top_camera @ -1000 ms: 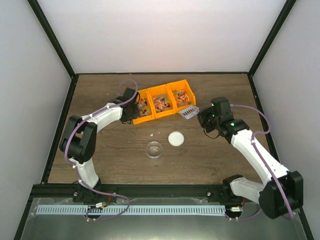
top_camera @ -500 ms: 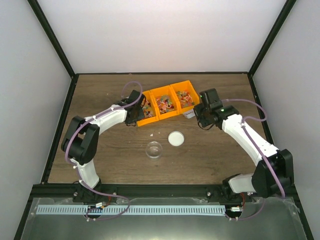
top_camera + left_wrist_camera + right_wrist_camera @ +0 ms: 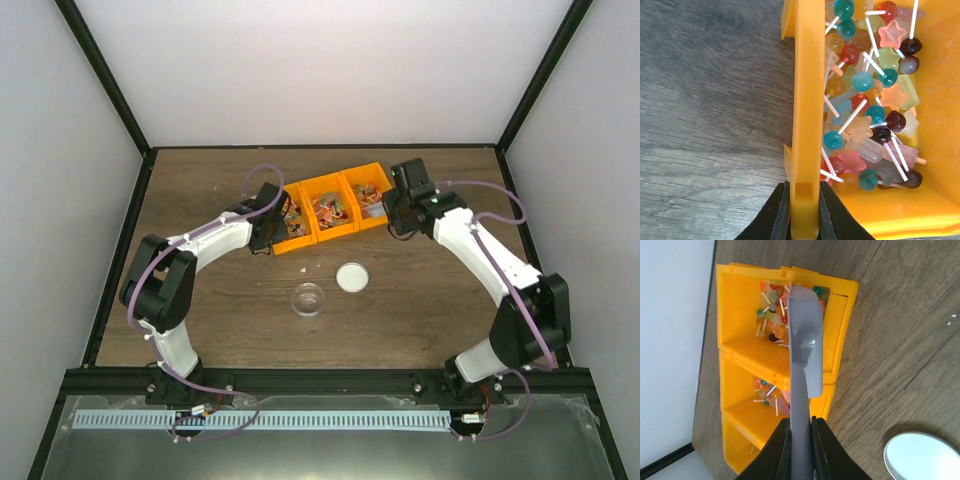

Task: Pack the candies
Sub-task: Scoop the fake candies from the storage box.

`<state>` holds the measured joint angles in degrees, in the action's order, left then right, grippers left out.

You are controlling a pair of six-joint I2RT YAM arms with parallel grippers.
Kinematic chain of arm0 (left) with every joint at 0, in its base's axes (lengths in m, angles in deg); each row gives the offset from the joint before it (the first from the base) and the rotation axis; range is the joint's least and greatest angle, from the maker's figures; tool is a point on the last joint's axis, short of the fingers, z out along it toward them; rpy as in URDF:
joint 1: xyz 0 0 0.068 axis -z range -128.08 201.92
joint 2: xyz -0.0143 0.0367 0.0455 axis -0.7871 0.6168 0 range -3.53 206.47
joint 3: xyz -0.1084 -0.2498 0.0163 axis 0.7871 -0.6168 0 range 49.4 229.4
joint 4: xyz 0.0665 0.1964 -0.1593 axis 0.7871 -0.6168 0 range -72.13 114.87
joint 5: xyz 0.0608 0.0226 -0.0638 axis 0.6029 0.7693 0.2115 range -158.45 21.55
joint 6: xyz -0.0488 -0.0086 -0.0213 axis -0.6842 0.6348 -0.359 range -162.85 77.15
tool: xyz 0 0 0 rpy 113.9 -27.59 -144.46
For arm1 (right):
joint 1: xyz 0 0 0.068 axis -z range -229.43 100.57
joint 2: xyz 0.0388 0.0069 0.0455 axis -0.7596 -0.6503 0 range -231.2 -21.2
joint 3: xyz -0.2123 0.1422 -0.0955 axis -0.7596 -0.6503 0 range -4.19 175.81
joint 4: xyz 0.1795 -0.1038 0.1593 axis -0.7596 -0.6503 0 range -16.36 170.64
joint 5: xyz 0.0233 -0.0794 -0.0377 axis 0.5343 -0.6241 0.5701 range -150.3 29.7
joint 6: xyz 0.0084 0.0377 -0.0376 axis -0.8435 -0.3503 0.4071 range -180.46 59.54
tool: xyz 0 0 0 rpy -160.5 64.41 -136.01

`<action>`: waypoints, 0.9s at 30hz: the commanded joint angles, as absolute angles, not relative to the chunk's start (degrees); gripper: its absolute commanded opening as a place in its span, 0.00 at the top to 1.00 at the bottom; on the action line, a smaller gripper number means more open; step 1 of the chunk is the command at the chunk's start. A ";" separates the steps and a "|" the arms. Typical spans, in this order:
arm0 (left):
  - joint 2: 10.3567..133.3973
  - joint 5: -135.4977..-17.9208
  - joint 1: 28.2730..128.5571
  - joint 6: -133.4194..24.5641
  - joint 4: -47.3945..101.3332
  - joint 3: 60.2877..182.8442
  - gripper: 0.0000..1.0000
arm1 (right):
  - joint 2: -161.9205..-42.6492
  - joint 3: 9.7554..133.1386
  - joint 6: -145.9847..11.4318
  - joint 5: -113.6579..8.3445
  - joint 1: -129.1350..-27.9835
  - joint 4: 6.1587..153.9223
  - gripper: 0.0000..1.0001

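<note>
Earlier beside the orange bin [image 3: 737, 347], my scoop [image 3: 805, 340] now hangs over it, pinched by my right gripper [image 3: 800, 425]; left gripper [image 3: 802, 197] pinches its wall

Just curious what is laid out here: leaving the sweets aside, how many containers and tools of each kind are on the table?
Orange three-part bin: 1
Grey scoop: 1
Clear cup: 1
White round lid: 1
Total: 4

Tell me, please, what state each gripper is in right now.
Left gripper: closed on the orange bin's side wall.
Right gripper: closed on the grey scoop's handle.
</note>
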<state>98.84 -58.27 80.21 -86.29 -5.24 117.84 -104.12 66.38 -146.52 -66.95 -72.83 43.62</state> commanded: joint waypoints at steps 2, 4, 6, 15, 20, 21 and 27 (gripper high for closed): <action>99.35 -61.55 80.66 -87.24 -6.68 116.45 0.94 | -109.97 73.19 -148.91 -69.50 -73.38 38.53 0.99; 99.49 -61.52 80.66 -87.23 -6.51 116.42 0.94 | -112.04 74.81 -149.77 -70.00 -73.37 36.49 0.99; 99.58 -61.19 80.66 -87.15 -6.38 116.45 0.94 | -113.99 76.70 -150.61 -70.58 -73.34 34.19 0.99; 101.09 -61.07 80.66 -86.62 -6.55 117.32 0.96 | -125.34 88.14 -150.96 -70.21 -73.29 23.76 0.99; 102.58 -61.69 80.64 -85.48 -6.77 118.92 0.96 | -128.86 88.00 -150.12 -67.70 -72.31 25.68 0.99; 102.94 -62.07 80.65 -85.22 -6.85 119.20 0.96 | -128.94 86.71 -149.66 -66.14 -71.72 27.59 0.99; 104.11 -63.54 80.66 -83.73 -6.93 119.49 0.96 | -128.84 77.79 -143.61 -60.51 -67.93 42.74 0.99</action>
